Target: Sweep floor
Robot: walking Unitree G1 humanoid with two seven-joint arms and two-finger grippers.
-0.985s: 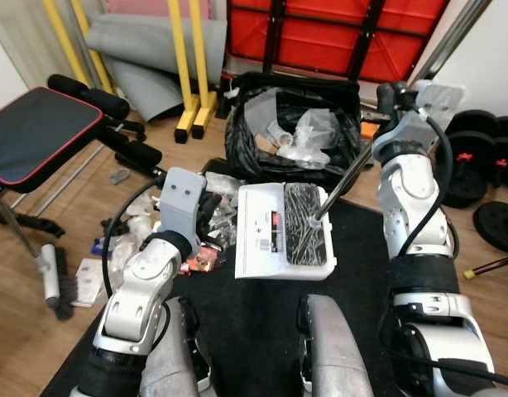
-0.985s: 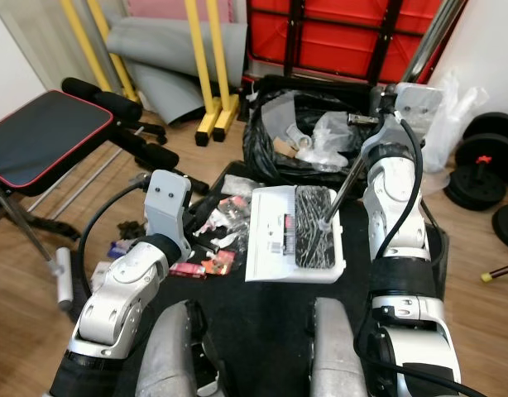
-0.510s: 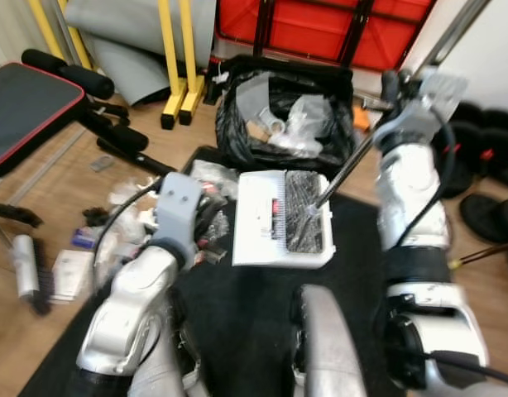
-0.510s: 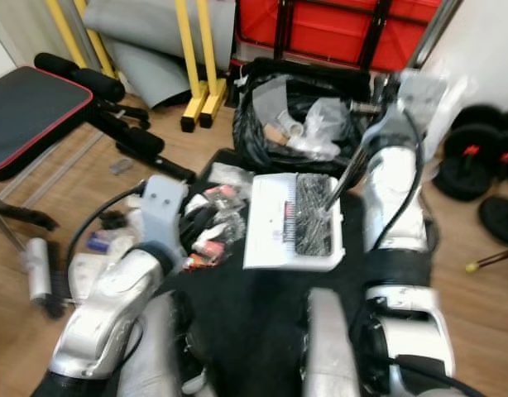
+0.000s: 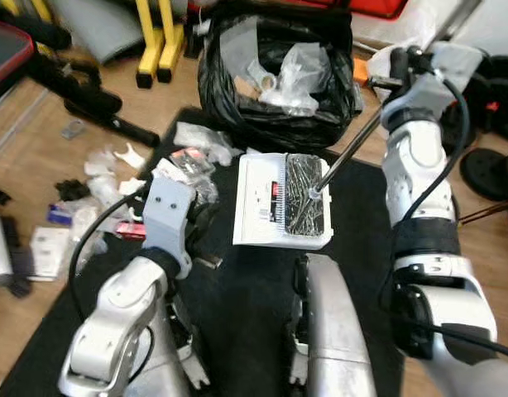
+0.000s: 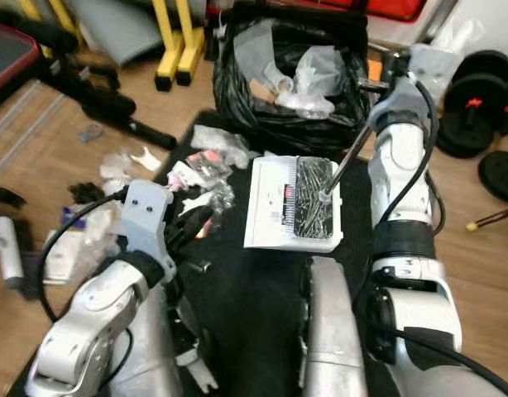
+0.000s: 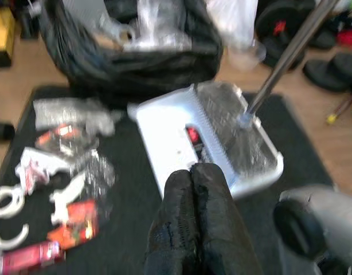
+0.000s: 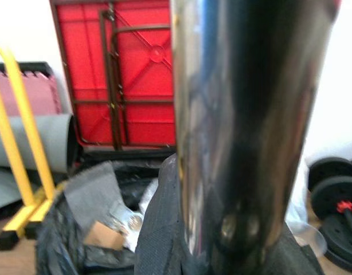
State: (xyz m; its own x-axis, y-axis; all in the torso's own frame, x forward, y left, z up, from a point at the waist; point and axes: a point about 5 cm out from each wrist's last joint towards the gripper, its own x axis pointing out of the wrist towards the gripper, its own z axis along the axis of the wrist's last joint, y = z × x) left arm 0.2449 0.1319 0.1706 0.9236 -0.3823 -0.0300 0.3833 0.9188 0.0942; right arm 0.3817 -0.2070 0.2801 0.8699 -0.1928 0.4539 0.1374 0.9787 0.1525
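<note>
A white push sweeper [image 5: 267,211] with a dark brush window stands on the black mat [image 5: 237,289] in front of my legs. Its chrome handle [image 5: 353,147] slants up to the right, and my right gripper [image 5: 396,76] is shut on it near the top. In the right wrist view the handle [image 8: 239,114] runs between the black fingers [image 8: 159,229]. My left gripper [image 6: 200,219] is held well up to the sweeper's left, shut and holding nothing, its fingertips [image 7: 190,175] pressed together. Wrappers and plastic litter [image 5: 188,161] lie on the mat and floor just beyond it.
An open black bin bag [image 5: 275,124] full of rubbish stands right behind the sweeper. Weight plates [image 5: 494,165] lie to the right, yellow frame legs [image 5: 155,41] and a bench foot at the back left. A hand brush [image 5: 2,256] lies on the wooden floor at far left.
The camera has tipped down and drawn closer, so the whole scene slid up. My right gripper keeps hold of the handle; the left stays shut beside the litter.
</note>
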